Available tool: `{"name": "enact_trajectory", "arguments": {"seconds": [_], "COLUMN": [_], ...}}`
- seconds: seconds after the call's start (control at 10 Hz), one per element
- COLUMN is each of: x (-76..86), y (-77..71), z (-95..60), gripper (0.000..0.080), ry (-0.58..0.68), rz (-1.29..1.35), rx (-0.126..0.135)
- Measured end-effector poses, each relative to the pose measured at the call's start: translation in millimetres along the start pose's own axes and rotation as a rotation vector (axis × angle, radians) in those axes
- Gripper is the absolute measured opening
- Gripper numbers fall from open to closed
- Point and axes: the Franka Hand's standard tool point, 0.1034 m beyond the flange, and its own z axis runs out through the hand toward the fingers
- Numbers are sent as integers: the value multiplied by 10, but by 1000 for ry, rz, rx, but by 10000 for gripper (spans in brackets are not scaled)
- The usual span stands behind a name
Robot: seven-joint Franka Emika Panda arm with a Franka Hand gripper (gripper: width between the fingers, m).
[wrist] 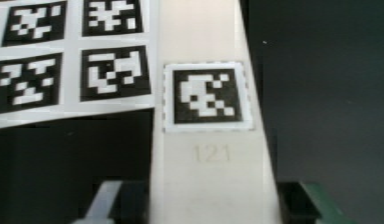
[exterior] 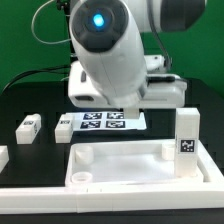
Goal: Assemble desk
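The white rimmed tabletop (exterior: 125,172) lies at the front, with a round socket (exterior: 80,176) at its near-left corner. One tagged leg post (exterior: 186,135) stands upright at the panel's corner on the exterior view's right. Two more leg posts (exterior: 30,127) (exterior: 62,128) lie on the black table at the exterior view's left. In the wrist view a further white leg post (wrist: 207,150) with a tag (wrist: 207,95) runs lengthwise between my fingers (wrist: 114,200). My gripper (wrist: 210,208) is shut on it. In the exterior view the arm's body hides the gripper.
The marker board (exterior: 105,121) lies behind the tabletop, under the arm, and shows beside the held post in the wrist view (wrist: 64,55). A low white rail (exterior: 100,203) runs along the front edge and up the right.
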Motion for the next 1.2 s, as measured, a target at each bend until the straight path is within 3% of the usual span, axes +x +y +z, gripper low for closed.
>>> {"name": "enact_trajectory", "arguments": {"seconds": [0.1, 0.2, 0.5, 0.6, 0.7, 0.8, 0.9, 1.0, 1.2], "x": [5, 123, 198, 175, 152, 189, 303, 312, 350], "y": [113, 187, 149, 130, 152, 191, 234, 245, 240], "z": [-193, -361, -424, -502, -726, -1004, -1271, -1367, -1370], "gripper": [288, 288, 288, 288, 289, 289, 289, 289, 289], "ry": [17, 125, 342, 403, 441, 486, 629, 719, 886], "rz": [8, -9, -16, -14, 4, 32, 48, 55, 67], "rx": [16, 6, 15, 42, 100, 182, 199, 200, 185]}}
